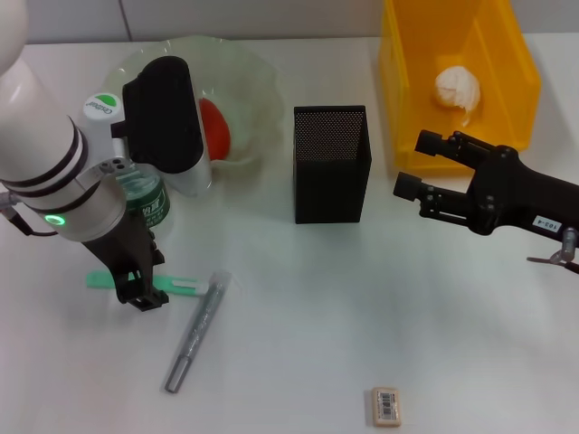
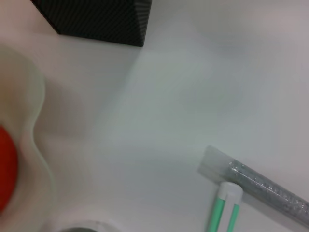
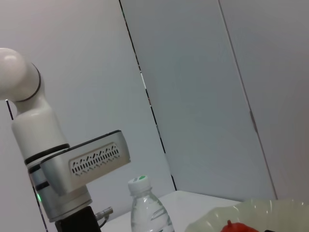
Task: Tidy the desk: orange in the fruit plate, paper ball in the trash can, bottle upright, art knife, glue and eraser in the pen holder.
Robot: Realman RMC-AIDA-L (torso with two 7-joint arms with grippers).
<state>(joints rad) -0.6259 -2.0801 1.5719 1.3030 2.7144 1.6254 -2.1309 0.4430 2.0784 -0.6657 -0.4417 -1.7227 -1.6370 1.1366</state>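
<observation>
Left pincer (image 1: pixel 142 294) over green art knife (image 1: pixel 181 284); right pincer (image 1: pixel 418 165) open.

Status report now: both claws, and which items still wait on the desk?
Left claw down at green art knife. Right claw open, empty, beside trash can. Glue, eraser still on desk.

In the head view, left of centre, our white left arm and its black camera housing cover most of the clear plastic bottle with the green label (image 1: pixel 145 201) and part of the round reddish-orange fruit (image 1: pixel 217 125). Our left gripper (image 1: pixel 140 291), at lower left, hides the middle of the flat green-handled knife (image 1: pixel 185 285), and its fingers stand part open. In the left wrist view the orange (image 2: pixel 7 176) is blurred and cut by the left edge.
</observation>
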